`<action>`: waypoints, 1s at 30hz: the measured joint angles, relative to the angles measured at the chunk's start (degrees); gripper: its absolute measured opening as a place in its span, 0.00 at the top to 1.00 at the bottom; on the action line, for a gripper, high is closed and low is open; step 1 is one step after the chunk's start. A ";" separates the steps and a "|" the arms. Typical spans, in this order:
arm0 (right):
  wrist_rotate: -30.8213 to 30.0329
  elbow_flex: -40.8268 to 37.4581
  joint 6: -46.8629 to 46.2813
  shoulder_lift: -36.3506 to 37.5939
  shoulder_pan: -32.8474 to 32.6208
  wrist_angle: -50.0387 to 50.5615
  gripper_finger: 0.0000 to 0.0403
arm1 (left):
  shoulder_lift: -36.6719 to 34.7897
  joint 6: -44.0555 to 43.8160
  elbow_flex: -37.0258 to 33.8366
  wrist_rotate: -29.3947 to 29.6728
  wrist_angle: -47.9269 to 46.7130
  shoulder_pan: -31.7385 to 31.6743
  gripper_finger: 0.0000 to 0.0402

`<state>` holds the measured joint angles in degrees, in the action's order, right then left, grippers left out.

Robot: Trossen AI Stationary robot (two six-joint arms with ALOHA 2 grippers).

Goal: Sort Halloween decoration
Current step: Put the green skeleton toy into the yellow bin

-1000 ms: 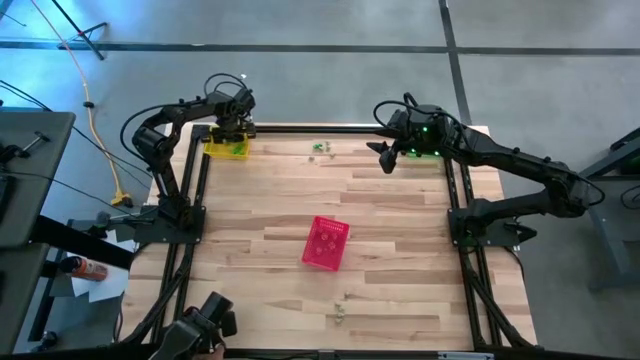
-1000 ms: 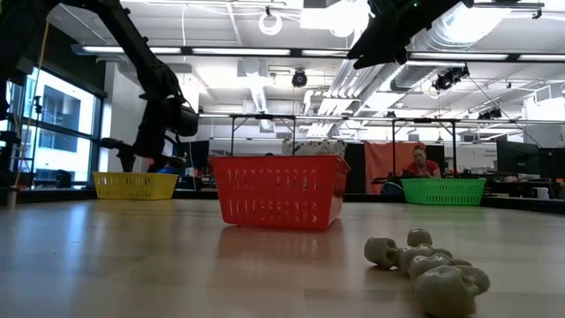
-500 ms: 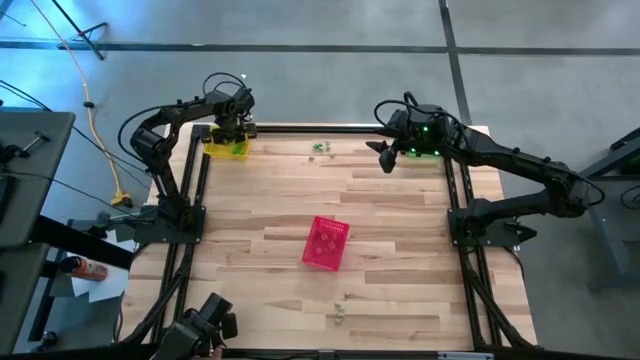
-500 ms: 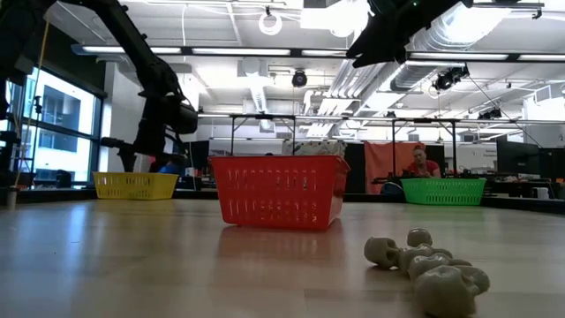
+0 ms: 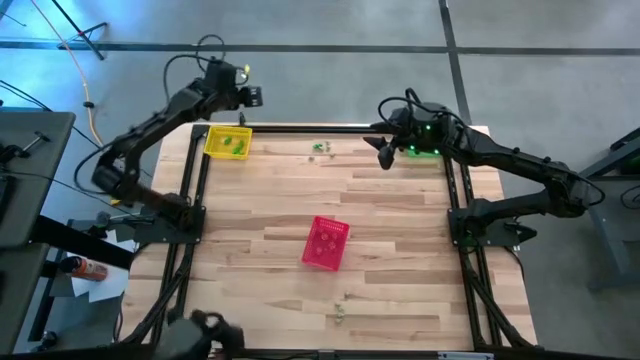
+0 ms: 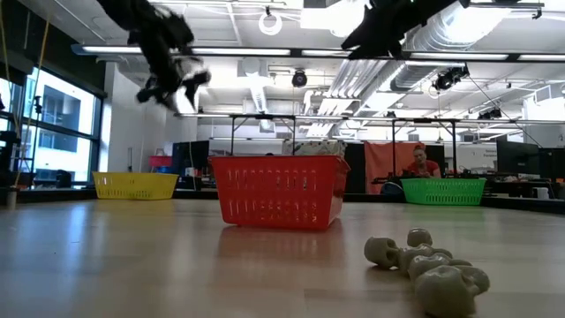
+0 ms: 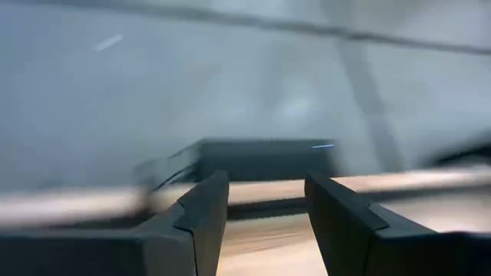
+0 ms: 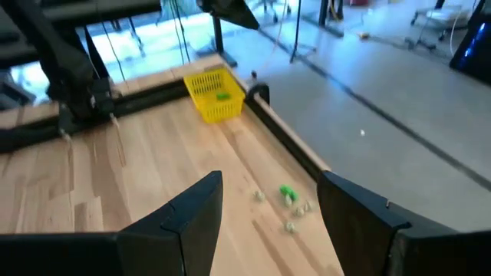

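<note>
Wooden table point(image 5: 400, 230) bears yellow point(image 5: 227, 142), pink point(image 5: 326, 243), green baskets point(image 6: 443, 191), seemingly scattered trinkets point(image 5: 320, 148).

The middle of the counter point(image 5: 400, 260) held only the pink basket point(image 5: 326, 243), with bare wood open on every side of it. The yellow basket point(image 5: 227, 142) sat in the far left corner, tight against the dark frame rail point(image 5: 300, 128), so access there came from above or from the near side. The left pincer point(image 5: 248, 96) hung raised beyond that rail, clear of the basket. The right pincer point(image 5: 381, 152), its fingers spread, hovered above the far right area, near the green basket point(image 6: 443, 191). A cluster of small trinkets point(image 5: 320, 148) lay by the far rail between the two arms; more pale trinkets point(image 5: 341, 312) dotted the near edge
</note>
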<state>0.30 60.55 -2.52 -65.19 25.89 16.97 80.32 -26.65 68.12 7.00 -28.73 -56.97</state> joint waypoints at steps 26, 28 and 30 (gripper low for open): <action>16.93 0.00 -10.08 0.00 -6.18 -18.01 0.48 | -6.37 15.03 -0.04 -38.38 22.49 31.75 0.61; 17.05 0.00 -10.07 0.00 -7.67 -18.66 0.48 | -6.32 13.41 -0.04 -37.98 22.34 33.68 0.63; 17.11 0.00 -9.17 0.00 -9.26 -18.58 0.48 | -6.35 11.90 -0.04 -37.81 22.39 35.52 0.65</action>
<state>17.41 60.55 -11.69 -65.19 16.63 -1.61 73.97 -14.75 68.07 -30.81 -6.34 -21.45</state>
